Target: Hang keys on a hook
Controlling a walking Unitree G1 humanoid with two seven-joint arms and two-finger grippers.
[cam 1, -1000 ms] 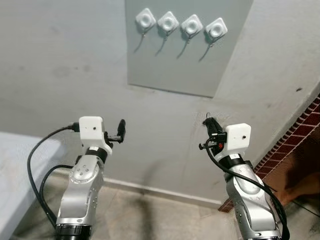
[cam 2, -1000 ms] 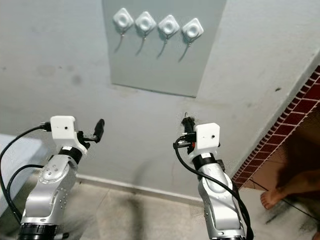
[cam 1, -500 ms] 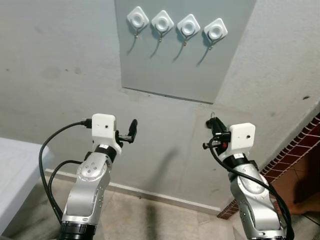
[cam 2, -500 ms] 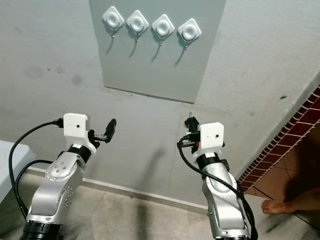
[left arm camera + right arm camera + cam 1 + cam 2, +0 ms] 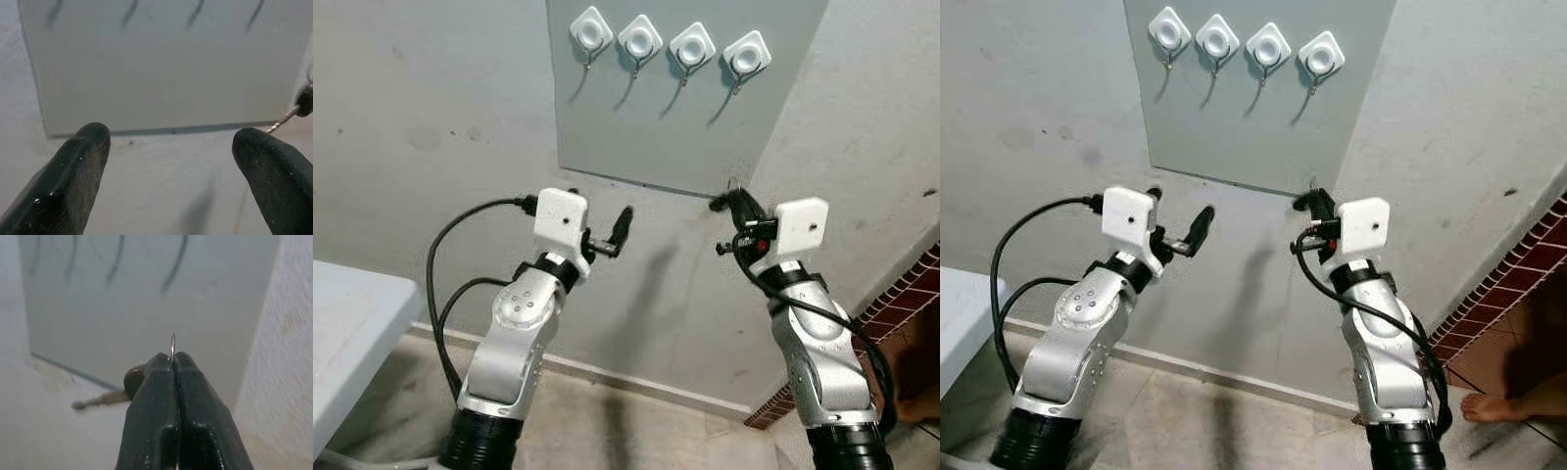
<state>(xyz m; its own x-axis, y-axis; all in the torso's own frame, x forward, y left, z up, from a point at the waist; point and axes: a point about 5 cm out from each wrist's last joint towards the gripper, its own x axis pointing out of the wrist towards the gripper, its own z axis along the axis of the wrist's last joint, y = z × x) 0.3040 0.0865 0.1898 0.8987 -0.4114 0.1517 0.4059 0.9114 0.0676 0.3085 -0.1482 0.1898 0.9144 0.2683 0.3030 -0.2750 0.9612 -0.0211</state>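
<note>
Four white diamond-shaped hooks (image 5: pixel 692 45) sit in a row at the top of a grey panel (image 5: pixel 666 137) on the wall. My right gripper (image 5: pixel 729 201) is raised just under the panel's lower right corner, well below the hooks. It is shut on the keys: a thin metal ring (image 5: pixel 172 341) pokes out between the fingertips (image 5: pixel 161 382), and a key (image 5: pixel 105 397) hangs off to one side. My left gripper (image 5: pixel 624 223) is held up below the panel's lower edge, open and empty. The left wrist view looks past its fingers (image 5: pixel 85 152) at the panel and catches the key's tip (image 5: pixel 281 121).
A white table (image 5: pixel 352 323) stands at the left. At the right, a red brick-patterned wall section (image 5: pixel 913 294) meets the grey wall. A person's bare foot (image 5: pixel 1494 406) rests on the floor at the lower right. Pale floor tiles lie under the arms.
The camera has shifted. Both arms have risen and reached closer to the wall; the right gripper with the keys is now at the panel's lower edge, and the left gripper has moved inward.
</note>
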